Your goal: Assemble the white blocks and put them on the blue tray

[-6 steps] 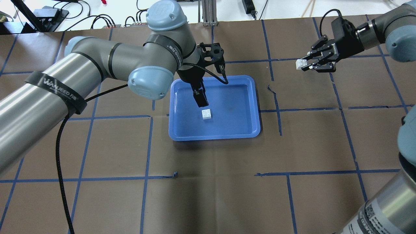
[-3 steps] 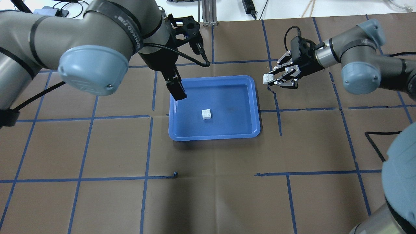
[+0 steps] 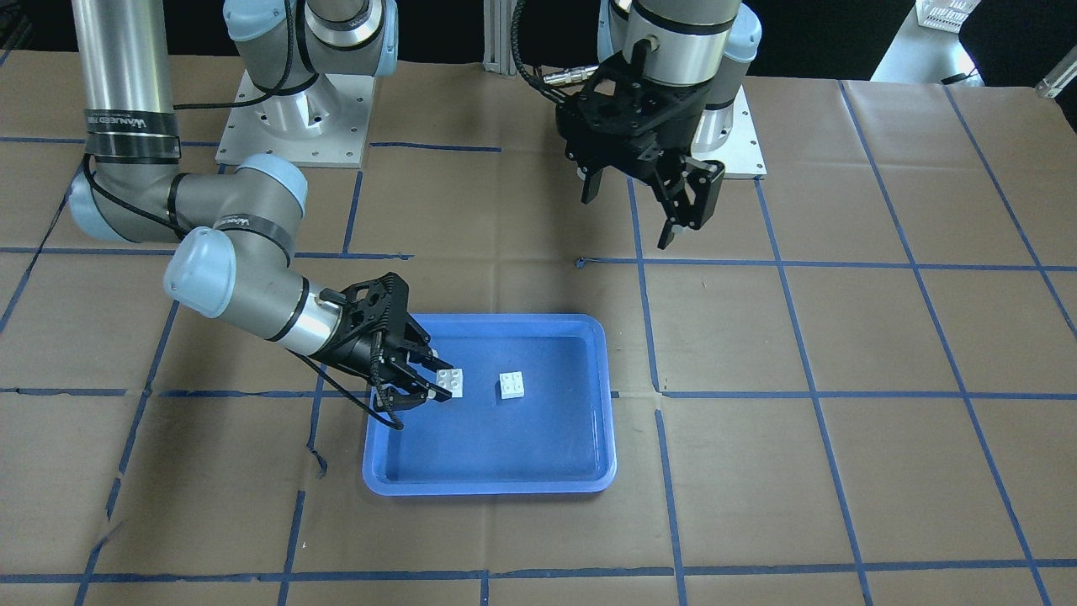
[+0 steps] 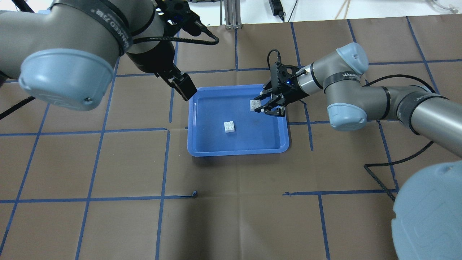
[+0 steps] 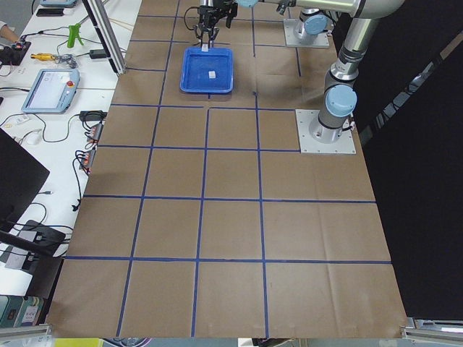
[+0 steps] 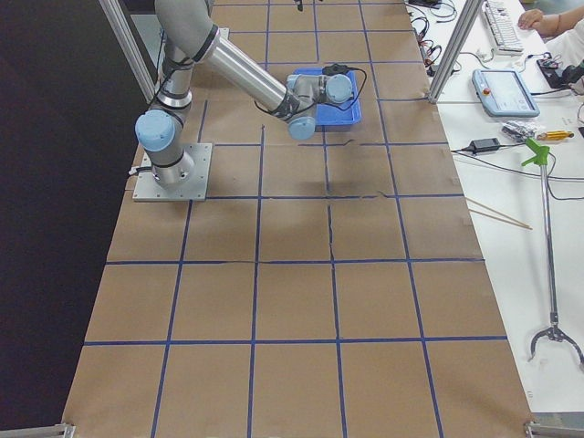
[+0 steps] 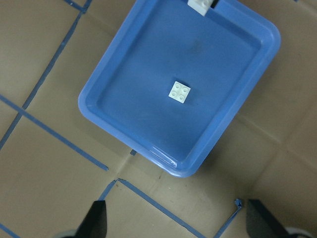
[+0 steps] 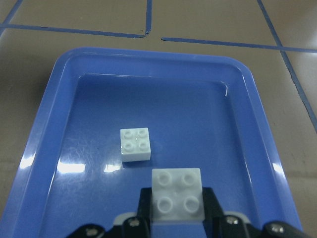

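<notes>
Right gripper [image 4: 260, 105] clamping white block [image 4: 255, 104], arm angled low over blue tray [image 4: 238, 152], left gripper [image 3: 629, 219] wide

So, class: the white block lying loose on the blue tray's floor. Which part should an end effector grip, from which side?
I would grip the loose white block by two opposite flat side walls, coming straight down from above: it sits flat, studs up, well clear of the blue tray rim.

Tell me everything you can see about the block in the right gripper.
The block is a small white plastic-looking square with four round studs, tilted, studs up. The right gripper pinches two opposite sides, holding it over the tray near one end, seemingly clear of the floor, apart from the other block.
</notes>
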`<state>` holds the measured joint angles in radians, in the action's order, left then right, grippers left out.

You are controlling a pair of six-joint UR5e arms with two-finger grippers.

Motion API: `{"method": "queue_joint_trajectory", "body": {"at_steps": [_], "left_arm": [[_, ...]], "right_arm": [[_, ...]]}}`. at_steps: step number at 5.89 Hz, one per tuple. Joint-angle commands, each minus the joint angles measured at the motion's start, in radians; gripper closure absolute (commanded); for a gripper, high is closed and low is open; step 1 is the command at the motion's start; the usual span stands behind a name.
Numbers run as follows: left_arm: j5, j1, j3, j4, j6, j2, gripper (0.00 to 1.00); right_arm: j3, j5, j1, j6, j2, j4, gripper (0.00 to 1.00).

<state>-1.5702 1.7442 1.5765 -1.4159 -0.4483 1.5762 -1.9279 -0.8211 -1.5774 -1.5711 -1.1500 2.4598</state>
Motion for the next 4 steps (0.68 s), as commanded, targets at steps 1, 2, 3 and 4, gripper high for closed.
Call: {"method": "queue_joint_trajectory", "body": {"at_steps": [1, 2, 3, 4], "left_arm": [[0.002, -0.092, 0.013, 0.003, 0.114, -0.050, 0.00], [-0.005, -0.100, 0.016, 0.003, 0.276, -0.071, 0.00], [-0.005, -0.104, 0.017, -0.008, 0.325, -0.077, 0.00], [-0.005, -0.107, 0.019, -0.024, 0.335, -0.079, 0.00]], "right_arm": [[-0.043, 0.000, -0.035, 0.057, 0.067, 0.185, 0.69], [-0.042, -0.001, -0.035, 0.057, 0.111, 0.218, 0.70], [-0.042, 0.000, -0.035, 0.057, 0.119, 0.226, 0.70], [-0.043, -0.001, -0.038, 0.057, 0.119, 0.225, 0.70]]}}
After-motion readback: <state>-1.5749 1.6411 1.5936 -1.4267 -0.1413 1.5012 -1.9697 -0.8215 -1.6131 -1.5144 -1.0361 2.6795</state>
